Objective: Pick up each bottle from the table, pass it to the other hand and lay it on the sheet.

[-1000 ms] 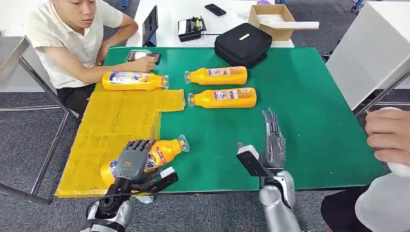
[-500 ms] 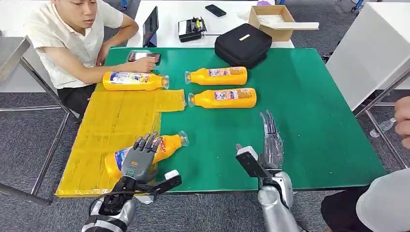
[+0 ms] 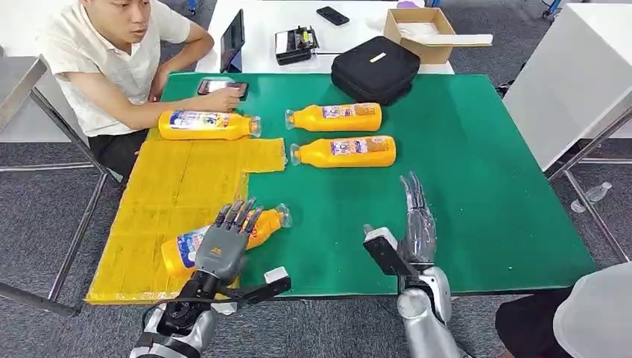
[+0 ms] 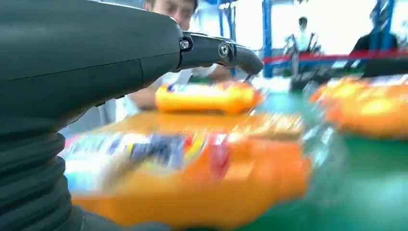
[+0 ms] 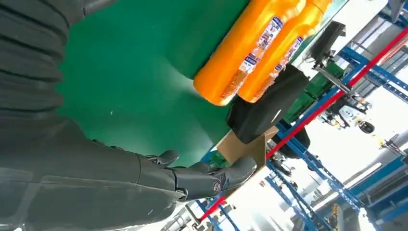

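An orange bottle (image 3: 182, 250) lies on its side at the near end of the yellow sheet (image 3: 175, 186), its cap end (image 3: 282, 216) out over the green table (image 3: 477, 186). My left hand (image 3: 223, 242) hovers over it with fingers spread and holds nothing; the left wrist view shows the blurred bottle (image 4: 192, 178) close under that hand (image 4: 96, 57). Another bottle (image 3: 205, 124) lies at the sheet's far end. Two more bottles (image 3: 333, 117) (image 3: 344, 151) lie on the table. My right hand (image 3: 416, 224) is empty over the table's near edge, fingers straight and pointing away.
A person sits at the far left with a hand by a phone (image 3: 221, 86). A black bag (image 3: 374, 67) lies at the table's far edge, a cardboard box (image 3: 421, 26) behind it. Another person's white clothing (image 3: 596, 313) is at the near right.
My left hand has let go of the near bottle and spread its fingers above it; the bottle now lies on the sheet. The person's hand at the right has gone out of view.
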{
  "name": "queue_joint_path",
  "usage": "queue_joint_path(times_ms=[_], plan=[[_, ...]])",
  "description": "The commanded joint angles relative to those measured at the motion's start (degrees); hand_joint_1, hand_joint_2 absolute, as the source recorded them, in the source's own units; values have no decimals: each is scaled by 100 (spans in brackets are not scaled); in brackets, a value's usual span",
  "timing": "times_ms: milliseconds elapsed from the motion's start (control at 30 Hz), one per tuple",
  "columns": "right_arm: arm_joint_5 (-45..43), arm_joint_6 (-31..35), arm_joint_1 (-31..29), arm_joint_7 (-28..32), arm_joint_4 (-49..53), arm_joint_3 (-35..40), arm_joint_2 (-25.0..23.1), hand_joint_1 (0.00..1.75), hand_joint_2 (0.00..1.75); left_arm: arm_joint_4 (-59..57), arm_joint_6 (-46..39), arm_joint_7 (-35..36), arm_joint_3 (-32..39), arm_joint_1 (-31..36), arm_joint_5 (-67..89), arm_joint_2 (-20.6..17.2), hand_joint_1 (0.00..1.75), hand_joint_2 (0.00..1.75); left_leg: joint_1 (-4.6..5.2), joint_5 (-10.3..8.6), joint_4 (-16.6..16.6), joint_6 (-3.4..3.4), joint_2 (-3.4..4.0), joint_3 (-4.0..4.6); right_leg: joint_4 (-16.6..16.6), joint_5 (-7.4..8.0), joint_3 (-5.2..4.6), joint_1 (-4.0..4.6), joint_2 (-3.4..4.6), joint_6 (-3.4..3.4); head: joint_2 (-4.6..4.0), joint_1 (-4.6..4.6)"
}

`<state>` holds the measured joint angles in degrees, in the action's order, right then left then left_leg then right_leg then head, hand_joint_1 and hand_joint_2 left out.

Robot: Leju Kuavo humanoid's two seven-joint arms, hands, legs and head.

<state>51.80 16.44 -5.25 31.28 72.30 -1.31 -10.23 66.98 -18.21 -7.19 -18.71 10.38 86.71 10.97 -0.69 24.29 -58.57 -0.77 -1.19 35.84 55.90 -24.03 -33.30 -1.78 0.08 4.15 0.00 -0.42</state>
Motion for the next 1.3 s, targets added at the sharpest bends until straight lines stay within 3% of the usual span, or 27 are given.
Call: queue_joint_path(times_ms=[33,133,200,233,333,400,467,567,600,633,700,900,933,967,1300], plan=[[-2,10,-53,-23,-17,-42,-10,0,175,881,83,-143,-496,-137,-406,-70,0,175,-4,17,-1,1,23,-32,-1,-12,28,11,9,-33,0,2],[-344,-154,24,48,266,-190,-159,0,175,1616,14,-430,-622,-384,-999,94,0,175,-5,14,-3,2,21,-26,1,-10,21,11,6,-34,0,2],[-2116,-1517,88,281,663,-540,-428,0,175,2183,-157,-604,-666,-561,-1488,168,0,175,-4,12,-6,0,11,-12,4,-10,10,8,-1,-25,0,2],[-2570,-1845,95,283,755,-662,-510,0,175,2308,-214,-696,-648,-597,-1725,203,0,175,0,6,-6,0,6,4,6,-5,-8,3,-1,-14,0,0],[-2734,-1984,98,271,827,-722,-544,0,175,2413,-201,-734,-624,-616,-1855,211,0,175,-5,35,-21,0,27,-30,18,-30,24,14,6,-47,0,0],[-3526,-2466,112,239,979,-1000,-765,0,175,2489,-113,-1140,-490,-703,-2843,366,0,175,-3,11,-6,1,12,-7,5,-9,3,7,1,-22,0,-2],[-3413,-2405,166,59,1160,-1028,-846,0,175,2548,-48,-1233,-392,-811,-3259,473,0,175,-2,6,-2,0,1,-5,1,-8,4,5,-7,-16,0,2],[-2906,-2017,209,-191,1253,-936,-837,0,175,2552,18,-1235,-336,-936,-3439,532,0,175,-3,12,-2,0,22,-12,1,-7,4,7,9,-23,0,0],[-1683,-1315,286,-326,1339,-684,-700,0,175,2543,309,-1145,-257,-1070,-3889,637,0,175,-3,14,-1,1,20,-19,0,-10,12,8,5,-27,0,0],[-1181,-1048,377,-385,1430,-597,-704,0,175,2509,463,-1139,-212,-1170,-4124,705,0,175,-1,10,1,0,9,-14,-2,-9,11,5,-3,-23,0,0],[503,-282,462,-574,1389,-269,-271,0,175,2268,940,-1118,-200,-1261,-4846,849,0,175,-3,14,3,-1,17,-21,-8,-8,17,7,6,-22,0,0],[1961,236,71,-1251,841,-101,386,0,175,2345,920,-1058,-248,-1297,-5188,883,0,175,-2,11,2,-5,18,-21,-13,-4,18,7,6,-19,0,-2],[2138,281,47,-1357,798,-39,467,0,175,2398,961,-993,-234,-1335,-5312,902,0,0,-3,8,1,-4,14,-13,-12,-2,13,7,3,-15,0,0],[2372,296,33,-1510,735,7,544,0,175,2442,986,-901,-225,-1373,-5478,900,0,175,-3,5,1,-3,7,-6,-9,-1,7,6,-1,-11,0,0],[2514,272,29,-1587,627,49,604,0,175,2448,985,-858,-206,-1392,-5527,898,0,175,-4,17,1,-2,20,-26,-10,-8,27,10,8,-25,0,-2]])
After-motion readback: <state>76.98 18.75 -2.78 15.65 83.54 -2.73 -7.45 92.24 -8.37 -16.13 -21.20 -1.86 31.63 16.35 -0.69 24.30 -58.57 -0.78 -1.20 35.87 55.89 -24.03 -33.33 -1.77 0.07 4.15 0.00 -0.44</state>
